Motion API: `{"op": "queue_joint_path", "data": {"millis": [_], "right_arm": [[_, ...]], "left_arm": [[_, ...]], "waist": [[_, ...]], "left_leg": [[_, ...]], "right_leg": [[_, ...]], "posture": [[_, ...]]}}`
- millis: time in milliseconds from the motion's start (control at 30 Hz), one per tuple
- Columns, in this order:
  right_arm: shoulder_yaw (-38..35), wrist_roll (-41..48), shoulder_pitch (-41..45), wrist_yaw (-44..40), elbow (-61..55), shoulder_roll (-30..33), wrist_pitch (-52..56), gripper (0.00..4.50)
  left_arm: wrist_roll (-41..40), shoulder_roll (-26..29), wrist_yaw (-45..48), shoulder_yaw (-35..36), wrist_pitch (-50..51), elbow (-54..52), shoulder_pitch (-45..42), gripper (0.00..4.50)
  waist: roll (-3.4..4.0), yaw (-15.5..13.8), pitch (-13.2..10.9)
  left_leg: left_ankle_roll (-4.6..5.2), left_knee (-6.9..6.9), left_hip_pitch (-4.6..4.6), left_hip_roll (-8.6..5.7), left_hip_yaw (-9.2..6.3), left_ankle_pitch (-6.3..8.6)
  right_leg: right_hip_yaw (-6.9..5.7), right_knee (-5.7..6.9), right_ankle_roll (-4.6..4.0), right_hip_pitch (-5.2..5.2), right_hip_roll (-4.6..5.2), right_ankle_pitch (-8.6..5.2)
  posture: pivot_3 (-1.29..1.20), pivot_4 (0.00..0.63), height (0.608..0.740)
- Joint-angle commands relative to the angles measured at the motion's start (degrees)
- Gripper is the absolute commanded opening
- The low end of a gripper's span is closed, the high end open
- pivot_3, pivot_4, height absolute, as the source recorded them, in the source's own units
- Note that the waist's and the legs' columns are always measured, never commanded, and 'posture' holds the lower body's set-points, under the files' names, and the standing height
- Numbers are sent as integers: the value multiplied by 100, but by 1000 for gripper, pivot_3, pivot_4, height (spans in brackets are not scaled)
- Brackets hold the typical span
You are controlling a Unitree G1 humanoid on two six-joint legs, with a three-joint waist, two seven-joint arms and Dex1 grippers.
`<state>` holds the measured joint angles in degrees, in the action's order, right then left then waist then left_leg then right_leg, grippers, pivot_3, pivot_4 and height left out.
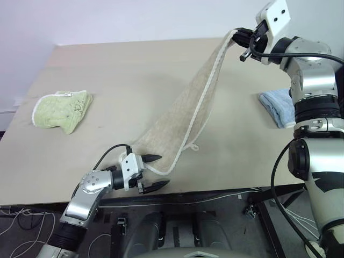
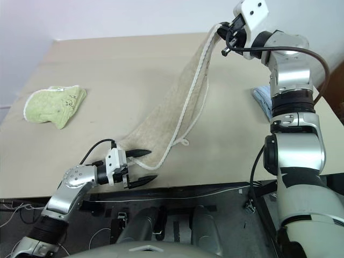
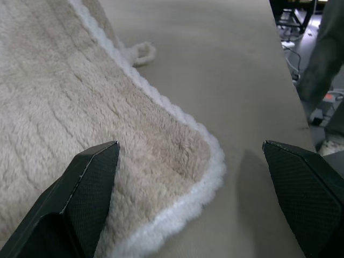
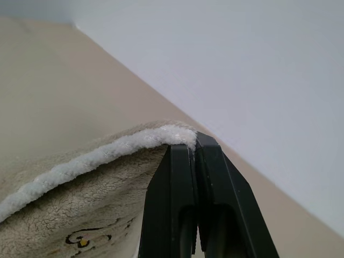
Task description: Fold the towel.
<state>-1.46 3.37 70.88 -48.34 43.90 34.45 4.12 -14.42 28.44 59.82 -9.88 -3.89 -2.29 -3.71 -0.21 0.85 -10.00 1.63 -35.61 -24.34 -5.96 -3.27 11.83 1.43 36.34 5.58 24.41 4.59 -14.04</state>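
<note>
The long beige terry towel (image 1: 185, 115) is stretched diagonally from the clamped right gripper (image 1: 243, 38) down to the table edge, seemingly resting between the wide-open left gripper's (image 1: 152, 172) fingers.

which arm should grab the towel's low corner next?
Left. The left gripper hangs open beside the towel corner on the table; the right gripper is shut on the raised end.
</note>
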Motion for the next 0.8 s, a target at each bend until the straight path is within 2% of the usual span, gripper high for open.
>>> {"op": "queue_joint_path", "data": {"millis": [33, 67, 167, 400, 567, 700, 800], "right_arm": [[-87, 110, 39, -23, -425, 50, 83, 24], [-90, 112, 27, -23, -445, 56, 100, 24], [-83, 83, -32, 7, -499, 68, 105, 0], [-24, 24, -229, 31, -802, 127, 87, 0], [-36, 27, -291, 41, -883, 158, 116, 0], [-23, -5, -341, 53, -892, 184, 121, 0], [-27, -9, -335, 71, -879, 185, 145, 0]], "left_arm": [[31, 23, 129, -166, 14, -155, -164, 4500], [62, 28, 128, -209, 54, -164, -225, 4500], [256, 77, 21, -333, 315, -219, -420, 3941], [784, 512, -41, -583, 848, -507, -604, 1587], [735, 602, -6, -645, 947, -600, -542, 37], [702, 600, -21, -617, 949, -517, -524, 37], [302, 494, -68, -349, 1210, -528, -491, 37]], "waist": [[0, -1, 0], [0, -1, 0], [0, -8, 0], [1, 18, 0], [7, 21, 3], [7, 19, 3], [7, 24, 3]], "left_leg": [[0, 0, 0, 0, 0, 0], [0, -1, 0, 0, 0, 0], [1, -2, 0, 0, 0, -1], [8, 0, -1, 0, 0, -5], [7, 1, 1, 1, 0, -6], [7, 0, 1, 1, 0, -6], [7, 1, 1, 1, 0, -6]], "right_leg": [[-1, 1, 0, 0, 0, 0], [0, 1, 0, 0, 0, 0], [-1, 1, 0, -1, 0, 0], [1, 3, 1, 2, -2, 1], [1, 8, 1, 3, -4, 0], [1, 7, 1, 2, -3, 0], [1, 7, 1, 3, -3, 0]], "posture": [[0, 150, 740], [0, 150, 740], [0, 150, 740], [0, 150, 740], [0, 150, 740], [0, 150, 740], [0, 150, 740]]}}
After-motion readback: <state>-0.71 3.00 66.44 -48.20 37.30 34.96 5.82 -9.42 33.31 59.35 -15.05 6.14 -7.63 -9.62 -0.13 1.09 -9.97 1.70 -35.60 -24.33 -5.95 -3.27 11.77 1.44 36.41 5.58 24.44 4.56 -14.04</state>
